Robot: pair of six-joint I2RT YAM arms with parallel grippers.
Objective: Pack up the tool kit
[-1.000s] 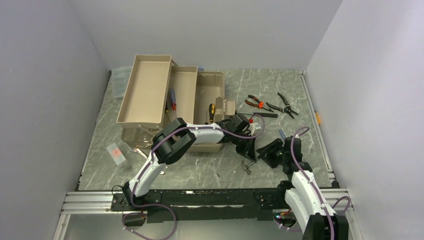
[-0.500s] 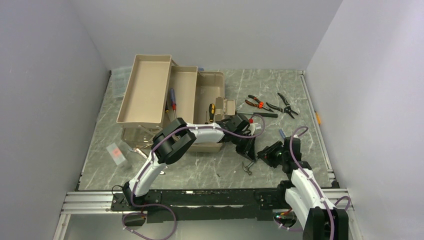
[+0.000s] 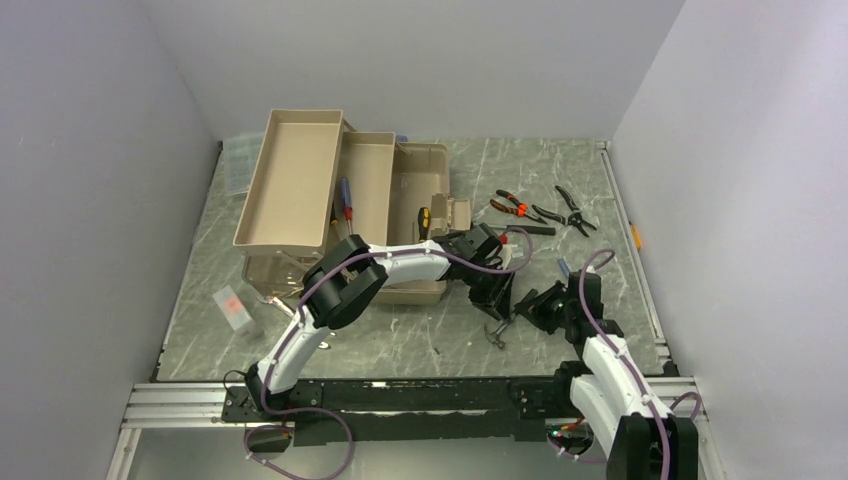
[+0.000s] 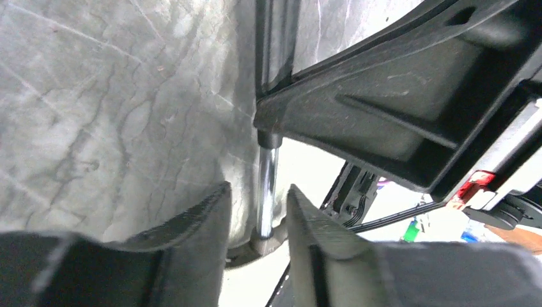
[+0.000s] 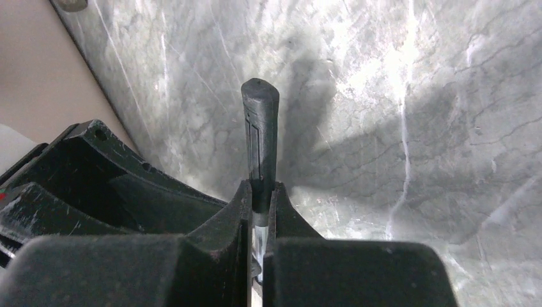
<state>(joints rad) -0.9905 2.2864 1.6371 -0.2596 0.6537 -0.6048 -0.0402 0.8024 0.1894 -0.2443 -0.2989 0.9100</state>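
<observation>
Steel shaft, black grip: the hammer is now pinched by the right claw, which has just closed on it. The left claw has loosened and stands open around the shaft. The handover seems done. The toolbox is open nearby, its top folded-out tray looks empty, a screwdriver lies lower, and pliers wait on the table.

Top camera overlooks everything; close wrist cameras share the hammer.
</observation>
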